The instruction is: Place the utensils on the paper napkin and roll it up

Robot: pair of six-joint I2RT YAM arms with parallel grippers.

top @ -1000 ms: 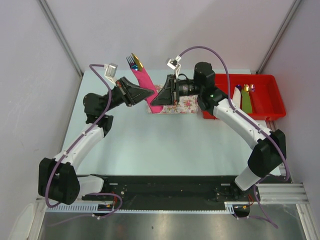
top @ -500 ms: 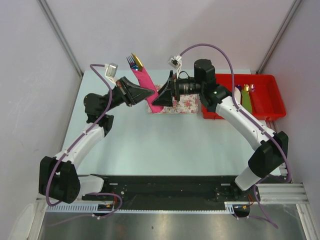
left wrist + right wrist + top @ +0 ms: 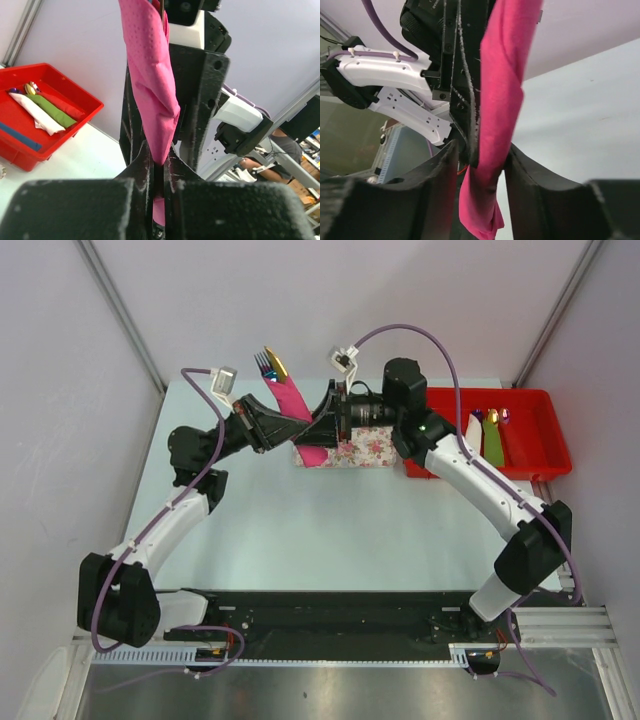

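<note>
Pale table [image 3: 300, 525], left claw [image 3: 159, 167] pinching paper napkin [image 3: 150, 75]

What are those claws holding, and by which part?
The left gripper pinches the rolled paper napkin near its lower end. The right gripper straddles the same roll; whether it grips cannot be told.

We are in a robotics lab, inside a test cell. A left arm [image 3: 170, 520] and a right arm [image 3: 480, 490] stand bolted to a black rail [image 3: 330, 625] at the near edge of a pale bench [image 3: 330, 530]. Purple cables [image 3: 440, 350] loop over them. White panels [image 3: 60, 390] in aluminium struts [image 3: 120, 310] wall it in. Beyond, a person [image 3: 280, 147] sits among metal frames.
</note>
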